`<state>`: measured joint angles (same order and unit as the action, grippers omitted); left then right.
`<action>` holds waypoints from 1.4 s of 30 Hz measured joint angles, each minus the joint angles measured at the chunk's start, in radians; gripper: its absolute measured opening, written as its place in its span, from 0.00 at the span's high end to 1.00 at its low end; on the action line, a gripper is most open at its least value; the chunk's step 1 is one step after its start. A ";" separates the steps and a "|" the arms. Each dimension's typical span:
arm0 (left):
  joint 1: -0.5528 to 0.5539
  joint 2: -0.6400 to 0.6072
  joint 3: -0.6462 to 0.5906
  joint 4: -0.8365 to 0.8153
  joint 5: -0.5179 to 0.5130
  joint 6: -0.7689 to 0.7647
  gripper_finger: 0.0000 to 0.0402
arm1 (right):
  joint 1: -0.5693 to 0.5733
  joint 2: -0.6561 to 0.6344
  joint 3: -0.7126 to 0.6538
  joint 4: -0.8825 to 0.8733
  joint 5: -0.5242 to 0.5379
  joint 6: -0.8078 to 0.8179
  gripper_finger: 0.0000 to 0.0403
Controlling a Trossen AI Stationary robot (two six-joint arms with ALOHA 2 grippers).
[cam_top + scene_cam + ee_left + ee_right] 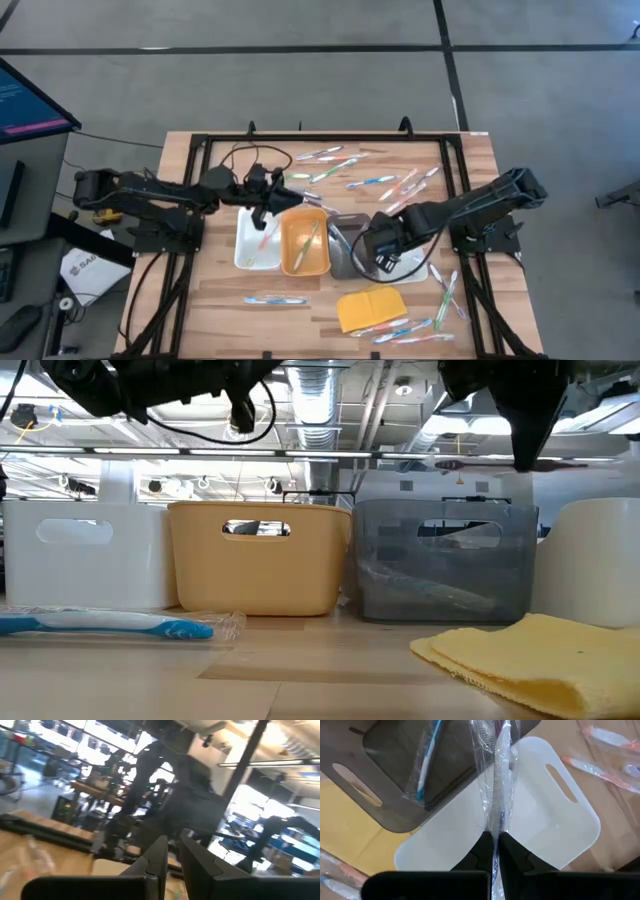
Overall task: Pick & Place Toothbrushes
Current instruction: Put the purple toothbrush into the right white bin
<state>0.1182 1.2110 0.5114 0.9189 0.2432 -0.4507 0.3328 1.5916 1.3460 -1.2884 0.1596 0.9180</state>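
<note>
1. Wooden table (210, 310) under a black frame carries everything we see, with grey floor around it.
2. We see the left arm reach in from the left, its gripper (262, 215) raised above the far end of the left white tray (245, 255); its fingers (159, 852) stand nearly together with nothing visible between them.
3. We see the right arm reach in from the right and bend down, its gripper (493, 851) clamped on a wrapped toothbrush (496, 775) above the right white tray (555, 827).
4. We count four trays in a row: white, orange (305, 243), grey (343, 250), white.
5. We count one yellow pad (370, 308) in front of the trays.
6. We cannot count the loose toothbrushes exactly: a cluster lies behind the trays, one lies alone at the front left (276, 299), and others lie beside the pad and at the right edge.
7. One brush lies in the left white tray, one in the orange, and one in the grey (422, 767).
8. The held brush lies level between the fingertips, its long axis crosswise to the gripper, crossing the right white tray towards the grey one.
</note>
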 joint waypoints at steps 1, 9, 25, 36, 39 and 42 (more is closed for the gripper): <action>-0.008 0.000 0.000 0.006 0.000 0.000 0.89 | -0.003 -0.001 0.000 0.002 0.000 0.000 0.99; -0.029 0.000 0.000 0.035 -0.001 0.000 0.89 | -0.013 -0.036 -0.052 0.030 0.052 0.124 1.00; -0.026 0.000 0.000 0.054 -0.002 0.000 0.89 | 0.010 -0.231 -0.374 0.303 0.020 0.212 1.00; -0.026 0.000 0.000 0.062 -0.002 0.000 0.89 | -0.021 -0.196 -0.374 0.299 -0.044 0.208 1.00; -0.028 0.000 0.000 0.062 -0.002 0.000 0.89 | -0.043 -0.198 -0.374 0.292 -0.046 0.202 1.00; -0.028 0.000 0.000 0.061 -0.002 0.000 0.89 | -0.064 -0.196 -0.374 0.292 -0.046 0.176 1.00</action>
<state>0.0902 1.2106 0.5117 0.9799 0.2409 -0.4503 0.2685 1.3952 0.9722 -0.9962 0.1138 1.0940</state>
